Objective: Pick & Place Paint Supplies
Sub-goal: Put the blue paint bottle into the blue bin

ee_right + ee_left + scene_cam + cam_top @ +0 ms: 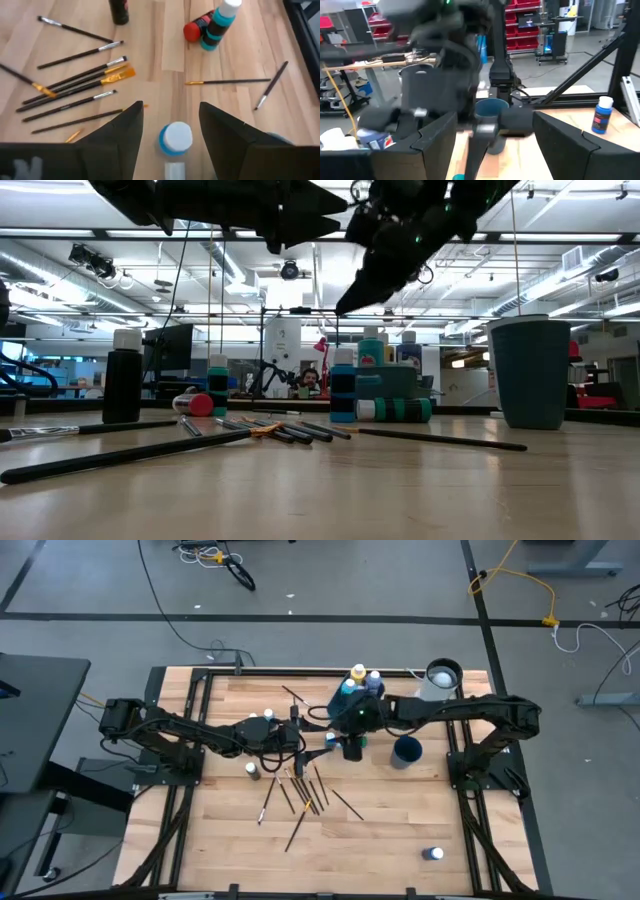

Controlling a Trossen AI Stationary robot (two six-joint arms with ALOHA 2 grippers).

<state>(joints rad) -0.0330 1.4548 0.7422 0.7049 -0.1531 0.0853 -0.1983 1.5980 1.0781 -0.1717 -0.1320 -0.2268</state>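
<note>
Hidden or unclear: in the high view the two arms cross over the table's middle and cover part of the brush pile and some bottles beneath them. The left gripper [296,736] hovers over the brushes with its fingers spread, nothing between them. The right gripper [170,131] hangs with its fingers parted above a blue bottle with a white cap [175,138], which stands upright between the fingers; contact cannot be made out.

Count, left to right, high view:
- one dark bottle [252,770], upright, left of the brushes;
- fanned brushes [300,795], roughly ten, dark handles with gold or silver ferrules, exact number unclear;
- a cluster of bottles [360,680] at the far edge, three: yellow, blue, teal;
- one dark blue cup [406,751];
- one tall white cylinder with a dark top [440,678];
- one lone blue bottle [432,854] near the front right corner.

Surface: pale wooden plank table [400,830] in a black frame. Room: grey floor with cables; the low view shows a workshop with shelving and ceiling lights.
</note>
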